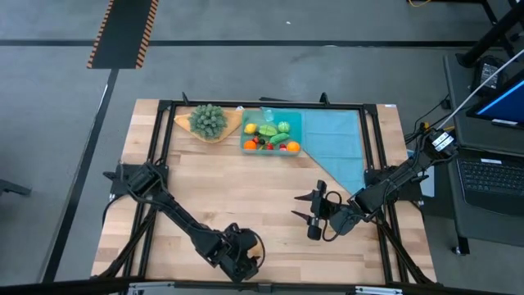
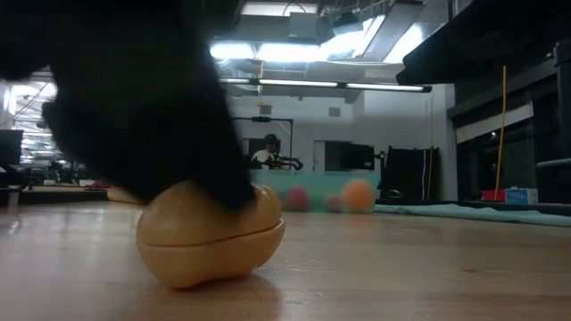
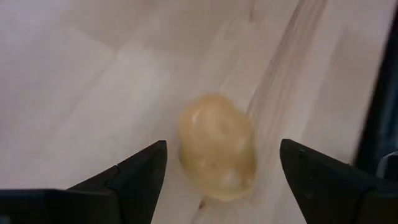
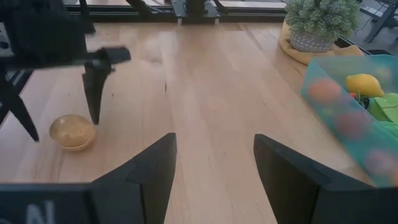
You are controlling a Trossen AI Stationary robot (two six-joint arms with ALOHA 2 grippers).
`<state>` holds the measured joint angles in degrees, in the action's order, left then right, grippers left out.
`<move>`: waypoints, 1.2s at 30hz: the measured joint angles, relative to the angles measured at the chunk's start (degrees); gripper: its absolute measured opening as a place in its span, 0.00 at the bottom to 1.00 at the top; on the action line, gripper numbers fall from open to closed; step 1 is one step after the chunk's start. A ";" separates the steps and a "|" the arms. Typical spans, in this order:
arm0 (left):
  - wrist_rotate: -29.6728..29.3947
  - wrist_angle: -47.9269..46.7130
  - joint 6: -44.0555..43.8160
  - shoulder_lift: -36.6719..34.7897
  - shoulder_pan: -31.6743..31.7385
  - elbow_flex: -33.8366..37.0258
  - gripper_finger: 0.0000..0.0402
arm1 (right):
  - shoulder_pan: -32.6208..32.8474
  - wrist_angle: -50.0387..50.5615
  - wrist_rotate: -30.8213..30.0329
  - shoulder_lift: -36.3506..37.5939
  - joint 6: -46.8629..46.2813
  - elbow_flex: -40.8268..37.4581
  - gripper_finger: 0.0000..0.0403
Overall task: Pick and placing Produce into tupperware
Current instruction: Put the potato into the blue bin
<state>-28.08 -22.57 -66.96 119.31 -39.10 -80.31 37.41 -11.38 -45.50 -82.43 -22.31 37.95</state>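
A tan potato-shaped toy (image 1: 255, 244) lies alone on the wood near the table's near edge. It is large in the low view (image 2: 210, 241). My left gripper (image 1: 246, 256) is open above it, one finger on either side of the toy (image 3: 217, 146), with a gap showing on both sides. The teal-tinted tupperware (image 1: 293, 119) stands at the far edge and holds several toy fruits: orange, red, green and yellow. My right gripper (image 1: 309, 209) hovers open over the table's right middle, pointing toward the left arm, and holds nothing.
A bushy green plant in a grey-white pot on a tan cloth stands left of the tupperware. A flat teal cloth (image 1: 340, 143) lies to its right. A black frame (image 1: 164, 147) borders the table. Bare wood lies between the two grippers and the container.
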 joint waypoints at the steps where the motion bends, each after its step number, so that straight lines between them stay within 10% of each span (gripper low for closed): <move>1: 0.91 0.31 0.00 0.78 0.16 0.00 0.75 | 0.00 -0.02 0.00 0.00 0.00 0.00 0.54; 36: 2.30 0.36 -1.79 2.68 2.19 -0.11 0.69 | 0.00 -0.16 0.04 0.01 -0.13 0.00 0.54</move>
<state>-25.77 -22.21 -68.75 121.99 -36.91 -80.42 37.41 -11.54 -45.45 -82.43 -22.44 37.95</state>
